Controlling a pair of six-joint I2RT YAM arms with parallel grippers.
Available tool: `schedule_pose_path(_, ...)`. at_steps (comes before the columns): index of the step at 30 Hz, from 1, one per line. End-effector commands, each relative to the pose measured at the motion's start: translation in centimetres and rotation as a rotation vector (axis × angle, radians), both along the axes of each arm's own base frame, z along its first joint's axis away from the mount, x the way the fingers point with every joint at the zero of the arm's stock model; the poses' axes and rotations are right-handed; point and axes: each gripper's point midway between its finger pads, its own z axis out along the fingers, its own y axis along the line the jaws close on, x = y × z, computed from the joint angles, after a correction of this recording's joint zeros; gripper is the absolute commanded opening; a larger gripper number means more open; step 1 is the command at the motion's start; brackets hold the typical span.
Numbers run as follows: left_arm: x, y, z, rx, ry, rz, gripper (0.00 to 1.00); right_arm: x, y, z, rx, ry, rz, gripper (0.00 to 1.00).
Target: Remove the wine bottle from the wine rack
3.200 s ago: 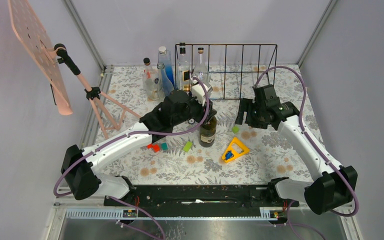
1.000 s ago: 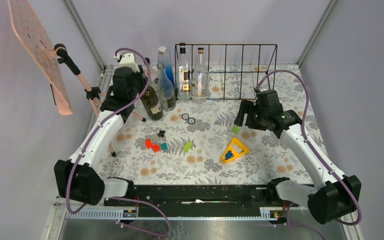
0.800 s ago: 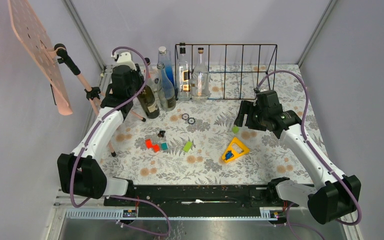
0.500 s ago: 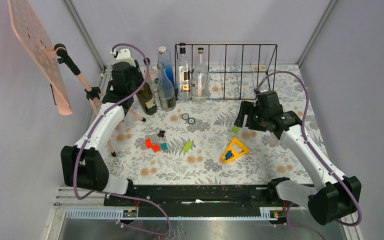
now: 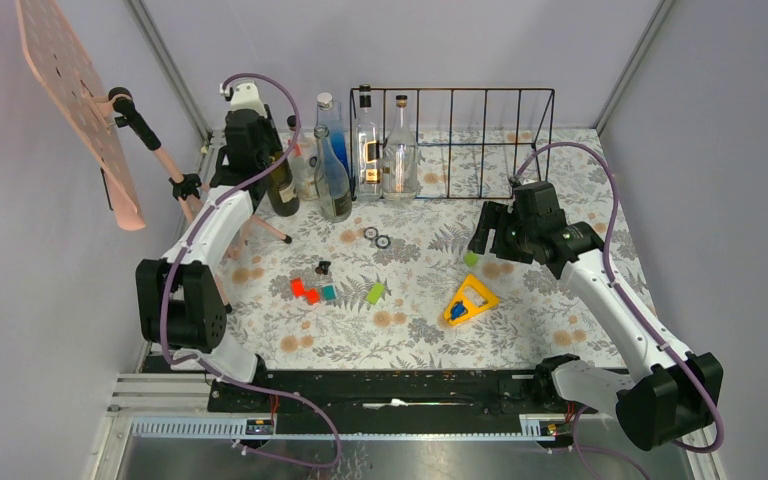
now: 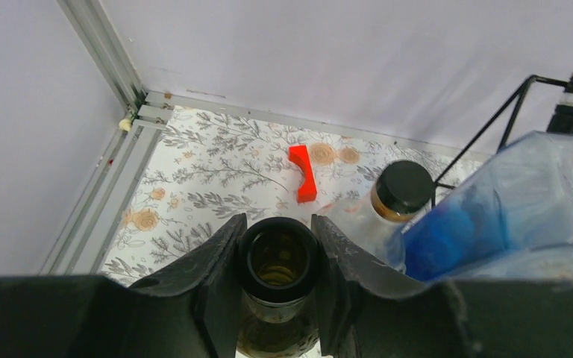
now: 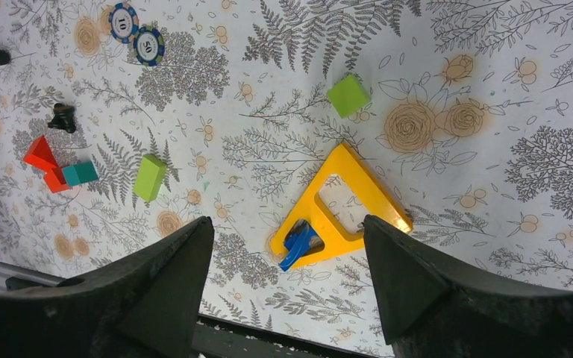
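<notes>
The black wire wine rack [image 5: 480, 140] stands at the back of the table, with two clear bottles [image 5: 385, 150] in its left bays. My left gripper [image 5: 253, 150] is shut on the neck of a dark green wine bottle [image 5: 282, 188], held left of the rack near the back-left corner. In the left wrist view the fingers [image 6: 220, 261] clamp the bottle's open mouth [image 6: 277, 257]. I cannot tell whether its base touches the table. My right gripper [image 5: 490, 232] is open and empty above the table's right middle; it also shows in the right wrist view [image 7: 286, 224].
A blue bottle [image 5: 330, 125], a clear bottle [image 5: 335, 185] and a small black-capped bottle [image 6: 403, 190] crowd beside the held bottle. A tripod [image 5: 195, 195] with a pink pegboard stands left. A yellow triangle [image 5: 470, 298], green blocks [image 5: 375, 292], red blocks [image 5: 305, 290] and poker chips [image 5: 377, 236] lie mid-table.
My left arm has carried the dark bottle from the middle of the table to the back-left corner, beside the loose bottles. The right arm has barely moved.
</notes>
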Motion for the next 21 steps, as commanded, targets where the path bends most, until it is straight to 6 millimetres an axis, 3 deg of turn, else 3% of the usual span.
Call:
schedule_pose_path(1, 2.0, 1.2, 8.7, -0.014, -0.282, 0.039, 0.0, 0.1, 0.6, 1.2, 0.045, -0.025, 0.001, 0.8)
schedule_pose_path(17, 5.2, 2.1, 6.9, -0.025, -0.248, 0.024, 0.0, 0.1, 0.8, 1.1, 0.061, -0.011, -0.008, 0.8)
schedule_pose_path(21, 5.3, 2.0, 6.2, -0.042, -0.233, 0.02, 0.19, 0.3, 0.8, 1.0, 0.053, -0.009, -0.007, 0.8)
